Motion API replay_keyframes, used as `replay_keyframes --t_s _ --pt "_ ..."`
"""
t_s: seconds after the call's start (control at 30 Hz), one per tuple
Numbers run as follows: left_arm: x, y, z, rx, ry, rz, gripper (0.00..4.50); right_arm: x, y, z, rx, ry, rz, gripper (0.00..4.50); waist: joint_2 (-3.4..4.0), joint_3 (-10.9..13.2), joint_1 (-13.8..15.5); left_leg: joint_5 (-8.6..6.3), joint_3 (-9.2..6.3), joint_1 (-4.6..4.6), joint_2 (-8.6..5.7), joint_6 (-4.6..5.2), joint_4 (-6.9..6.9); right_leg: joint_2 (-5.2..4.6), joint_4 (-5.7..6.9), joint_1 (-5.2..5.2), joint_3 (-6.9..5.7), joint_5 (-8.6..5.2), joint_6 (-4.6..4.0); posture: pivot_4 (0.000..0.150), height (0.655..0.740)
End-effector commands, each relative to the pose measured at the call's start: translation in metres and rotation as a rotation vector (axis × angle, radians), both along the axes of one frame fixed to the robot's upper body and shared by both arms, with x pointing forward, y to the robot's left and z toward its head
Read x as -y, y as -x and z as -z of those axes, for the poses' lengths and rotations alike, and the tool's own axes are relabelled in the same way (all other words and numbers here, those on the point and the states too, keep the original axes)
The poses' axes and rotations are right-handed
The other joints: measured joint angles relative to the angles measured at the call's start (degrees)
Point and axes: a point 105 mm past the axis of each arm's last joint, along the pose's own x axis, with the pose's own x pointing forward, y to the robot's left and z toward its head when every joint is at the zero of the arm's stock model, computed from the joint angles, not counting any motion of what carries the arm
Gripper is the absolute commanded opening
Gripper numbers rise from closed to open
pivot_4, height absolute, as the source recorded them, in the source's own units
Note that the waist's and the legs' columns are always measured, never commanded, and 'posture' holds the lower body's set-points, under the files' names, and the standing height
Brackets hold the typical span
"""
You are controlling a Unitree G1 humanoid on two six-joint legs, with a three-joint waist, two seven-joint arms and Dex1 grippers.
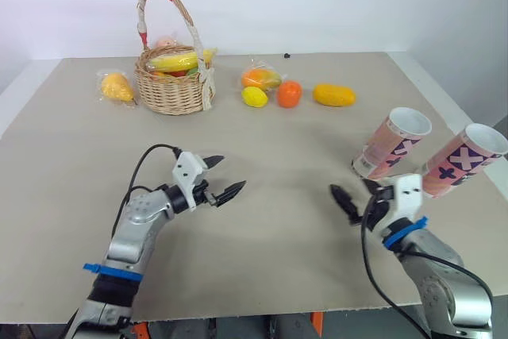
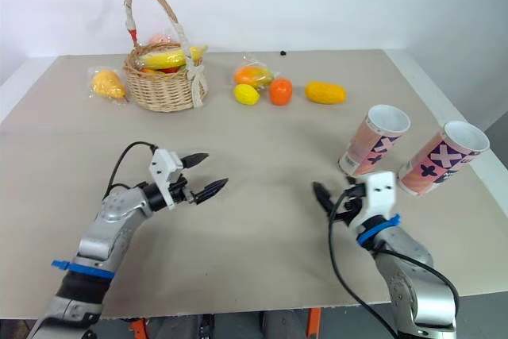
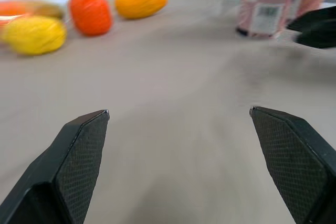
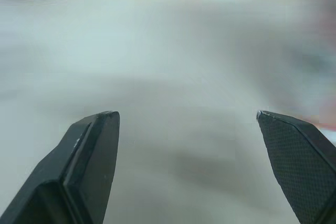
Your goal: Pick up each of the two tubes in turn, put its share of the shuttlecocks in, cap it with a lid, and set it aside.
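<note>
Tube (image 1: 391, 144) upright, mouth up, second tube (image 1: 464, 160) likewise upright

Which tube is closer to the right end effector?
The left-hand tube of the pair; its base sits just beyond the right end effector. The other tube stands farther right.

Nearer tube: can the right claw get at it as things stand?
Probably yes. The right claw is open, close beside the nearer tube, with only bare table between them. The other tube stands beyond it.
</note>
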Motion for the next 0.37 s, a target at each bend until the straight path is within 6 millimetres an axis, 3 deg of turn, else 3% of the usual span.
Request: replay_keyframes --t_s 0.03,0.23,0.37 --pt "-0.007 0.006 -0.016 0.06 -0.003 -0.027 4.5 -0.017 0.0 -0.018 0.071 0.015 -0.12 4.47 -0.02 0.0 0.0 0.04 0.0 0.02 0.0 0.01 0.01 0.0 -0.01 0.03 0.0 0.03 0.03 0.15 0.74" --pt "-0.021 0.022 -0.01 0.024 -0.018 -0.08 4.5 -0.057 -0.015 -0.014 0.094 0.046 -0.284 4.47 -0.08 0.0 0.1 0.14 0.0 0.04 0.05 -0.01 0.03 0.03 -0.01 0.02 -0.04 0.1 -0.02 0.15 0.74" --pt "-0.024 0.028 -0.007 -0.001 -0.03 -0.088 4.5 -0.064 -0.021 -0.015 0.11 0.039 -0.307 4.47 -0.1 0.0 0.3 0.13 -0.04 -0.02 0.05 -0.02 0.0 0.02 -0.01 0.0 -0.09 0.07 -0.09 0.15 0.74"
